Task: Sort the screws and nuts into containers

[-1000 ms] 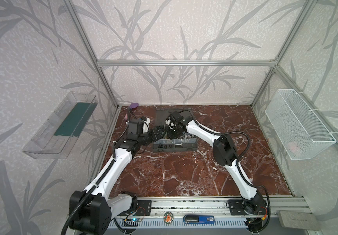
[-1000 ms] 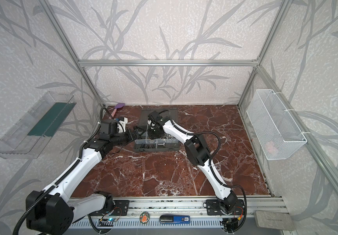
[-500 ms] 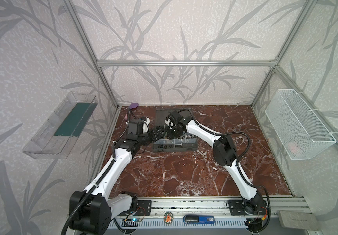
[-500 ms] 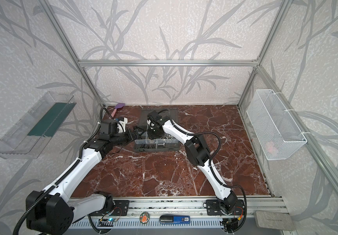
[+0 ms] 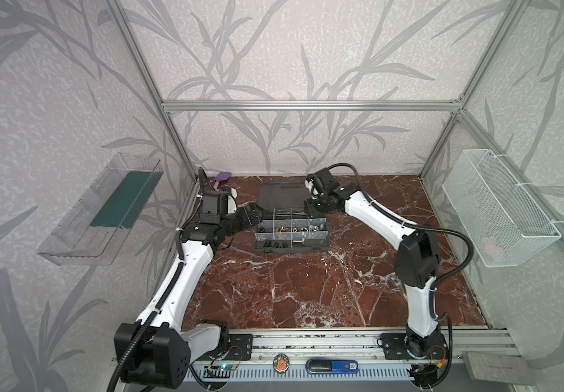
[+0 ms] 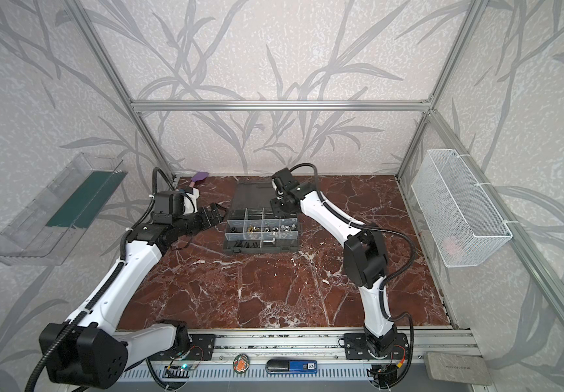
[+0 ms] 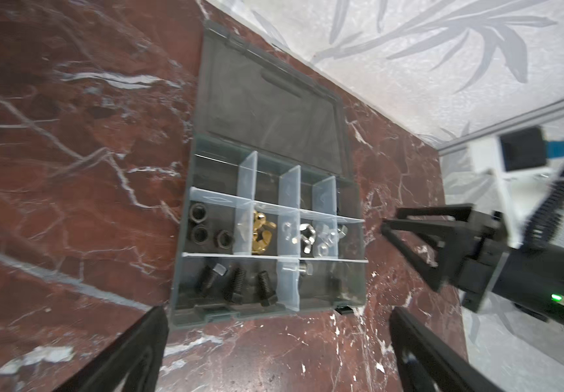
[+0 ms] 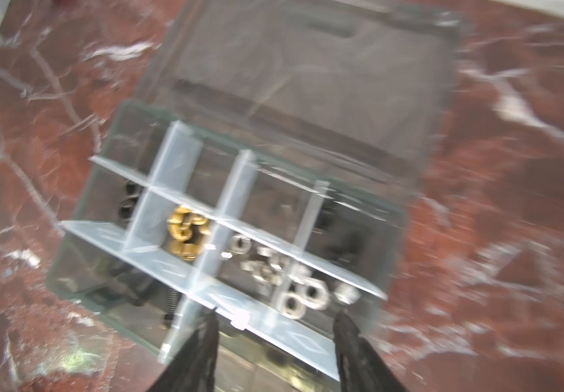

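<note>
Frame centre: open organizer case (image 5: 290, 249); left claw (image 5: 253, 214) spread wide, holding nothing; right claw (image 8: 275, 349) parted, likewise empty.

Both arms reach forward; the left gripper (image 5: 251, 214) gapes wide, and opposite it the right gripper (image 5: 312, 209) hangs parted, empty.

Both top views reach me bright and evenly lit. The light is diffuse, and the arms throw only faint, soft shade on the marble floor (image 5: 307, 288). The wide lens stretches the walls toward the edges. My left wrist view is fairly sharp on the organizer case (image 7: 350, 271), with pale glare on its clear dividers (image 7: 248, 176), and it softens toward its edges. My right wrist view is smeared with motion blur: the case, its silver nuts (image 8: 313, 293) and the marble veins all streak.
</note>
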Controlling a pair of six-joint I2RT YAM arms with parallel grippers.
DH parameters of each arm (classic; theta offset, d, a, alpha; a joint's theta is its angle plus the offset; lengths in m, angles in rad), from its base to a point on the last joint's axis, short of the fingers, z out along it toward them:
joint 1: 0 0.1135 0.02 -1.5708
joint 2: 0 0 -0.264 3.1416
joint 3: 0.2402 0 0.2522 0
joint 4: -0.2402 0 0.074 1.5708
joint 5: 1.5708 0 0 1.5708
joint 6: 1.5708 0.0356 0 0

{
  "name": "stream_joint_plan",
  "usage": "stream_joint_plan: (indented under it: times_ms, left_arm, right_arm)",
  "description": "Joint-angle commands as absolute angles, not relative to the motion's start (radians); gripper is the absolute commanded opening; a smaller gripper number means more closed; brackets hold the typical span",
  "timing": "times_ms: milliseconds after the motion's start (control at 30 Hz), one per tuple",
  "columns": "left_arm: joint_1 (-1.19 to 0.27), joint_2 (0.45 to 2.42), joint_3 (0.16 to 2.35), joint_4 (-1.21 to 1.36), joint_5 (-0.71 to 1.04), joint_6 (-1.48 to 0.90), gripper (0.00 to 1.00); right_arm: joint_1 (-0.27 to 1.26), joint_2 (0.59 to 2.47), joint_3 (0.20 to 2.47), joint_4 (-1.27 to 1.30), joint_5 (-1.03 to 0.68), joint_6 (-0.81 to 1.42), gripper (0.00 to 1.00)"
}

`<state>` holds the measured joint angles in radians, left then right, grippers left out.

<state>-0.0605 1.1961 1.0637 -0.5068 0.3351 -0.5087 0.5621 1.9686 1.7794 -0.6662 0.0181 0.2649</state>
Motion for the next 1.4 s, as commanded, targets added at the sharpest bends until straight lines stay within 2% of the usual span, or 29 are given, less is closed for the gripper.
stream_joint_plan:
  times_ms: [0, 67, 100, 233, 433, 600, 733, 900, 1100, 1367]
  left_arm:
    - [-0.015, 1.219, 1.092, -0.575, 0.195, -0.483, 0.99]
    - [0.002, 1.211, 1.069, -0.541, 0.130, -0.528, 0.99]
    - [0.006, 1.197, 1.044, -0.512, 0.084, -0.551, 1.00]
    - [0.016, 1.153, 0.939, -0.355, -0.038, -0.551, 0.99]
    - [0.027, 1.206, 0.891, -0.293, -0.257, -0.476, 0.99]
    - [0.041, 1.263, 0.813, -0.197, -0.389, -0.395, 0.99]
    - [0.047, 1.282, 0.738, -0.102, -0.448, -0.335, 0.99]
    - [0.058, 1.327, 0.709, -0.025, -0.436, -0.298, 0.99]
    - [0.061, 1.451, 0.705, 0.092, -0.475, -0.267, 0.99]
    - [0.063, 1.547, 0.660, 0.336, -0.438, -0.243, 1.00]
  right_arm:
    - [0.444, 1.843, 1.602, -0.534, 0.064, 0.304, 0.70]
    - [0.363, 1.762, 1.477, -0.471, 0.036, 0.340, 0.93]
    - [0.312, 1.721, 1.414, -0.440, 0.018, 0.362, 0.99]
    - [0.131, 1.589, 1.202, -0.331, -0.035, 0.427, 0.99]
    - [-0.009, 1.521, 1.006, -0.244, 0.022, 0.433, 0.99]
    - [-0.017, 1.514, 0.893, -0.144, 0.215, 0.407, 0.99]
    - [-0.016, 1.517, 0.832, -0.047, 0.243, 0.335, 0.99]
    - [-0.015, 1.502, 0.762, 0.047, 0.360, 0.246, 0.99]
    - [-0.003, 1.496, 0.583, 0.424, 0.316, 0.150, 0.99]
    - [0.000, 1.486, 0.509, 0.583, 0.212, 0.126, 0.99]
